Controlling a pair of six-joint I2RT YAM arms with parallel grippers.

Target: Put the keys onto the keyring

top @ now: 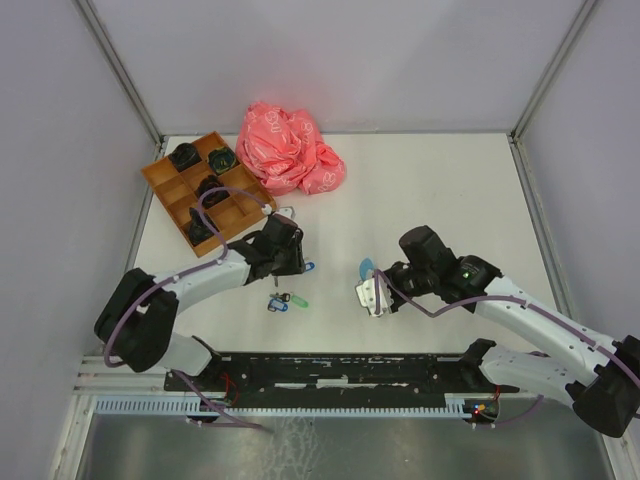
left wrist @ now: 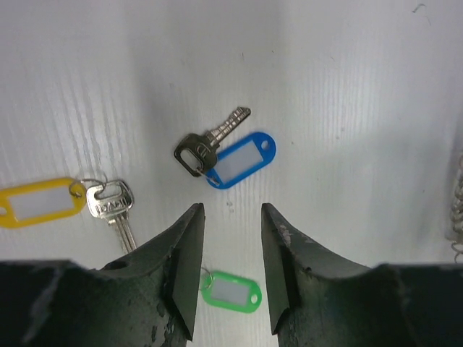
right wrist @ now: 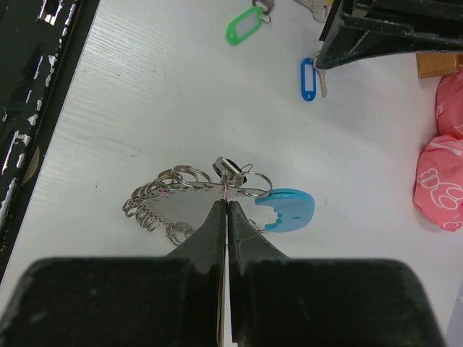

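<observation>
In the left wrist view my left gripper point(left wrist: 230, 210) is open above the table, with nothing between its jaws. A silver key with a blue tag point(left wrist: 239, 157) lies just ahead of it. A key with a yellow tag point(left wrist: 42, 203) lies to the left, and a green tag point(left wrist: 231, 291) lies on the table below the jaws. My right gripper point(right wrist: 226, 202) is shut on the keyring point(right wrist: 173, 178), a silvery loop carrying several small rings and a light blue curved piece point(right wrist: 288, 210). From above, the left gripper point(top: 292, 255) and the right gripper point(top: 375, 296) stand apart.
A wooden compartment tray point(top: 160, 172) holding dark objects stands at the back left. A crumpled pink bag point(top: 288, 148) lies behind the arms. The black rail point(top: 330, 370) runs along the near edge. The green tag point(top: 299, 301) lies between the arms.
</observation>
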